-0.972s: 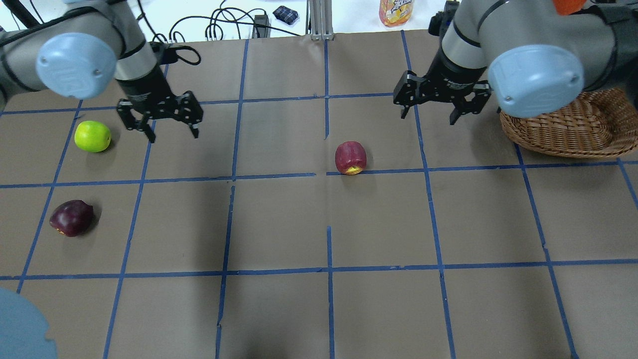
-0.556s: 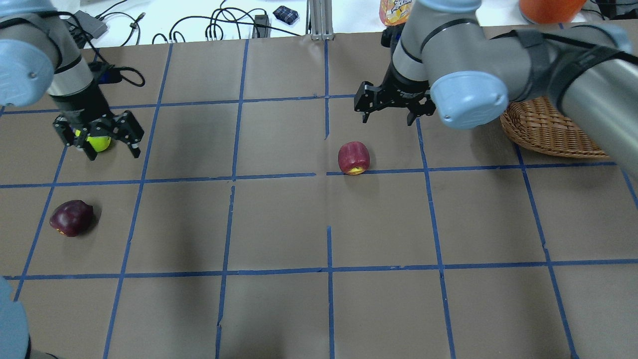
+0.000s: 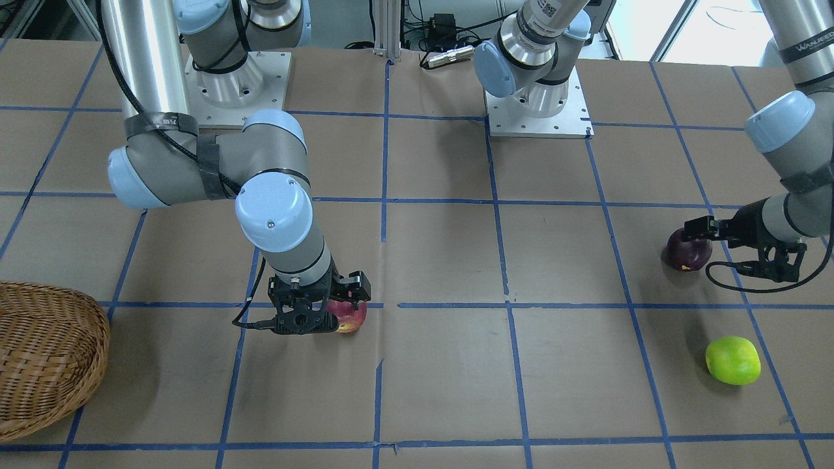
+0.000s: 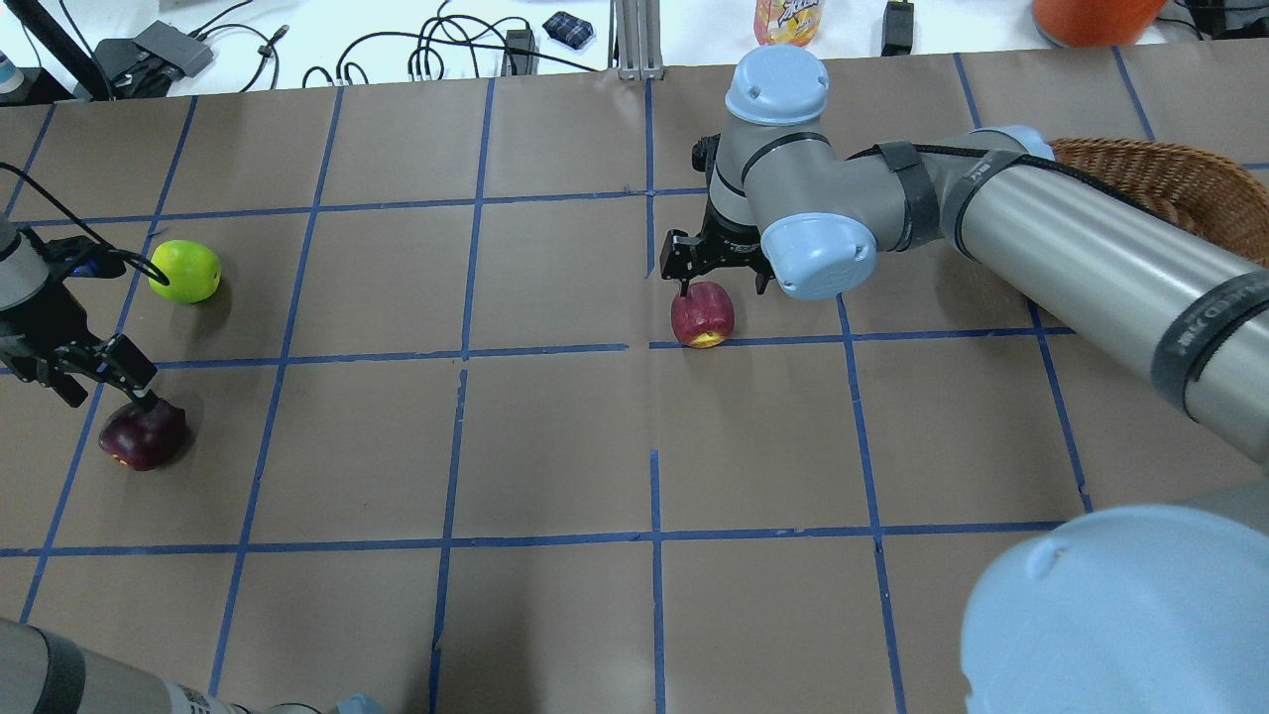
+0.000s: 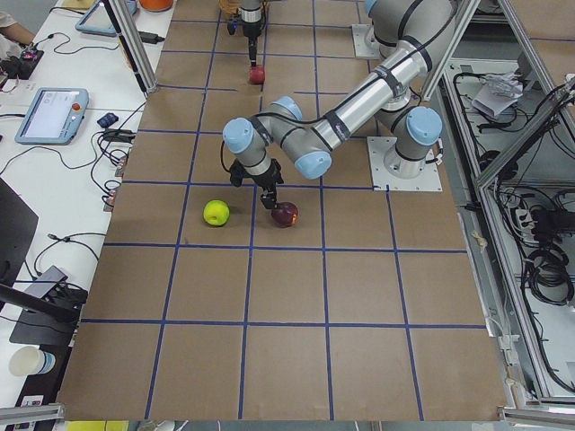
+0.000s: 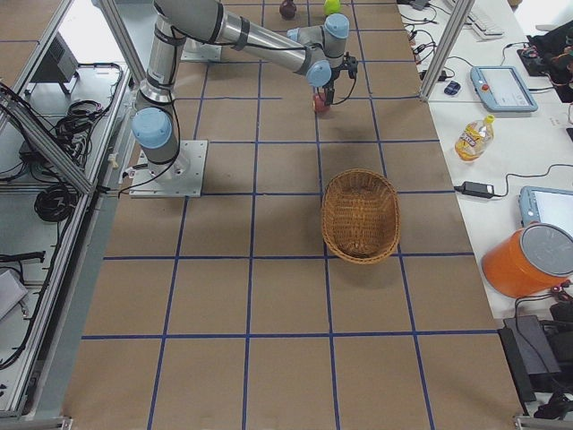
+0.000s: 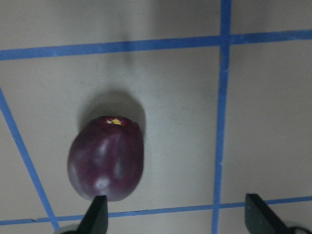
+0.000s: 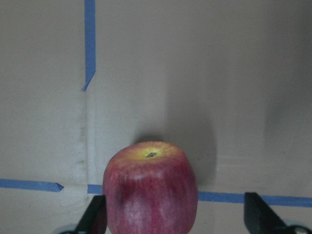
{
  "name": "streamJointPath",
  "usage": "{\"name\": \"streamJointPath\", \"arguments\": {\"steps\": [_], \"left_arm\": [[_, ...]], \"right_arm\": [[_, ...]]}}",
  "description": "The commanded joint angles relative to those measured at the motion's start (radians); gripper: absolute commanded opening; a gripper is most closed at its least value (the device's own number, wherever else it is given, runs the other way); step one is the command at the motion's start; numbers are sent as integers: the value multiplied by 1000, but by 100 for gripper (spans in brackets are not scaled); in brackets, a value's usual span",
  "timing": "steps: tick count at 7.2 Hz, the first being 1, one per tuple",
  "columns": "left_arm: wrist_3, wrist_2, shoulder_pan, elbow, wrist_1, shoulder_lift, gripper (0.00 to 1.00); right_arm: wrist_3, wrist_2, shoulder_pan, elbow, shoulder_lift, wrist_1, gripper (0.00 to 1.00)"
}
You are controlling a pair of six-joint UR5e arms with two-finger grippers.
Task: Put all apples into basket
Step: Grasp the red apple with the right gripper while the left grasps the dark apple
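The red apple (image 4: 703,314) with a yellowish patch sits mid-table on a blue tape line. My right gripper (image 4: 719,283) hangs open just above it; in the right wrist view the apple (image 8: 150,187) lies against the left fingertip (image 8: 97,214), off centre. The dark purple apple (image 4: 142,433) rests at the left edge. My left gripper (image 4: 104,387) is open just behind it, and the apple (image 7: 106,163) shows ahead of the left fingertip (image 7: 95,217). The green apple (image 4: 184,271) lies alone farther back. The wicker basket (image 4: 1170,178) stands at the far right, partly hidden by my right arm.
Blue tape lines grid the brown table. Beyond the back edge are cables, a juice bottle (image 4: 788,20) and an orange container (image 4: 1091,15). The right arm's forearm (image 4: 1091,258) stretches across the right half. Both arm bases (image 3: 537,98) stand at the robot side.
My left gripper left the green apple and moved toward the robot to the purple apple. My right gripper moved left and down onto the red apple. Both stayed open.
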Motion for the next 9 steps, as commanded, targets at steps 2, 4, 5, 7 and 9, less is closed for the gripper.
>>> {"name": "streamJointPath", "arguments": {"steps": [2, 4, 5, 7, 9], "left_arm": [[33, -4, 22, -111, 118, -23, 100], [35, -7, 25, -129, 166, -37, 100], [65, -7, 19, -127, 174, -31, 36], [64, -15, -4, -116, 155, 16, 17], [-54, -89, -152, -89, 47, 100, 15]], "right_arm": [[-3, 51, 1, -2, 24, -18, 100], [-3, 51, 1, 4, 47, -18, 100], [3, 53, 1, 7, 50, -17, 100], [4, 54, 1, 4, 56, -20, 60], [6, 64, 1, -5, 46, -11, 0]]}}
